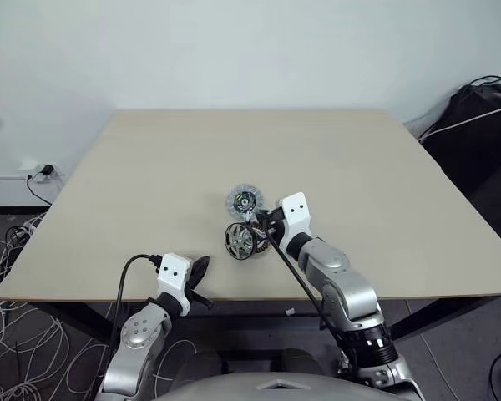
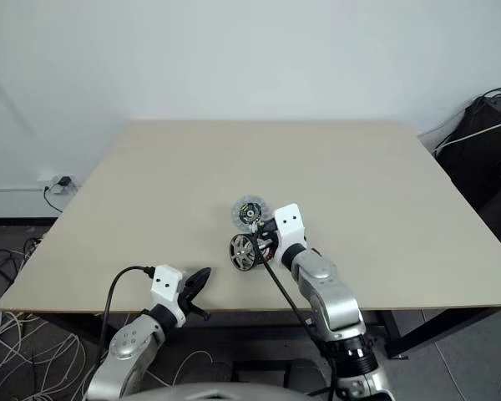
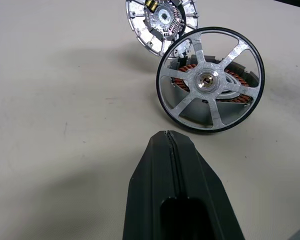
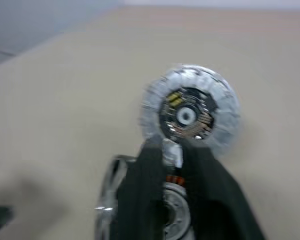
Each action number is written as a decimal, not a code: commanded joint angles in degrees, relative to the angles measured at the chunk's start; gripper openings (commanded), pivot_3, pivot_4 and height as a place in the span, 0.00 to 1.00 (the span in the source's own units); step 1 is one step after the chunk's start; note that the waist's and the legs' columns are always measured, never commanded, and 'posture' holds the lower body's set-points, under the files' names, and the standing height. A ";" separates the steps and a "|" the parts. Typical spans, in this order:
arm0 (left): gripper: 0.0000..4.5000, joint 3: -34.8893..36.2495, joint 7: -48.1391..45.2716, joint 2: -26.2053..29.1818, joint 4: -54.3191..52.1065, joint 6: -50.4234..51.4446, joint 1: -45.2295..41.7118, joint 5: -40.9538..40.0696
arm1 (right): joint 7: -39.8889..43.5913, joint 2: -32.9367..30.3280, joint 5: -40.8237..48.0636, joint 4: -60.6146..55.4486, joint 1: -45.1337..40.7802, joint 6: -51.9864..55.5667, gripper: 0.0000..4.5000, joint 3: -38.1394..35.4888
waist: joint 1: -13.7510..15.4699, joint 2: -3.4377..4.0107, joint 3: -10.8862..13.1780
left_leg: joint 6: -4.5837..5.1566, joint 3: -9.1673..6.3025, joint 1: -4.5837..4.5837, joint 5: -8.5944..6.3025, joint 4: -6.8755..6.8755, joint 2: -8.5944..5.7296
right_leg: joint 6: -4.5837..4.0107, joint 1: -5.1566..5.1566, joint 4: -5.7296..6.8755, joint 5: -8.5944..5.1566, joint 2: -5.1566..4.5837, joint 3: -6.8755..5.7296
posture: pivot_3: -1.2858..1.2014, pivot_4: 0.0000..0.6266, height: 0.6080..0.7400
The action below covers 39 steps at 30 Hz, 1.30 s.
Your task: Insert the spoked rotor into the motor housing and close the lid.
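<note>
Left eye view has a big pale wooden table (image 1: 150, 175) against a plain white wall, dark floor around it. Loose white cables (image 1: 17, 301) lie on the floor off the left edge, a wall socket (image 1: 42, 170) sits low on the wall, and dark gear with cords (image 1: 480, 125) is piled at the right corner. Most of the tabletop is bare, so lots of room left, right and far side.

The motor housing's open lid stands tilted up near the middle. Just nearer, the spoked rotor (image 3: 210, 80) stands tilted on its rim, with a copper-wound disc (image 3: 186, 75) right behind it.

The right gripper (image 1: 263, 225) is at those parts, fingers a little apart; the copper-wound disc sits between them, though an actual grip can't be told. The left gripper (image 3: 169, 137) is closed on nothing, at the near edge, well apart from the rotor.
</note>
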 commanded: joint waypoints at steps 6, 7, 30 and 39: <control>0.00 0.01 -0.07 -0.16 -1.60 -0.34 -0.63 -0.20 | 3.85 -4.50 -0.40 -3.52 2.19 0.05 0.58 3.69 | 0.12 -0.04 0.00 | 0.02 0.00 0.03 -0.01 0.01 0.03 | 0.00 0.03 0.00 0.00 -0.01 0.00 | 0.52 0.00 1.00; 0.00 0.01 -0.07 -0.15 -1.62 -0.33 -0.62 -0.20 | 4.03 -4.55 -0.12 -3.37 2.34 0.21 0.58 3.75 | 0.14 -0.04 0.01 | 0.02 0.00 0.03 -0.01 0.01 0.03 | 0.00 0.02 0.00 0.00 -0.02 0.00 | 0.52 0.00 1.00; 0.00 0.26 0.08 -0.15 -1.80 -0.43 0.02 -0.33 | 3.71 -1.10 2.21 4.43 1.65 0.41 0.58 0.48 | 0.20 -0.07 0.01 | 0.17 0.00 0.01 -0.11 0.00 0.02 | -0.01 0.00 0.00 0.00 -0.04 0.01 | 0.52 0.00 1.00; 0.00 0.23 0.06 -0.16 -1.78 -0.54 0.11 -0.30 | 4.08 -1.01 2.70 4.32 2.35 1.43 0.15 0.74 | 0.19 -0.07 0.01 | 0.18 0.00 0.01 -0.12 0.00 0.02 | -0.01 0.00 0.00 0.00 -0.05 0.01 | 0.52 0.00 1.00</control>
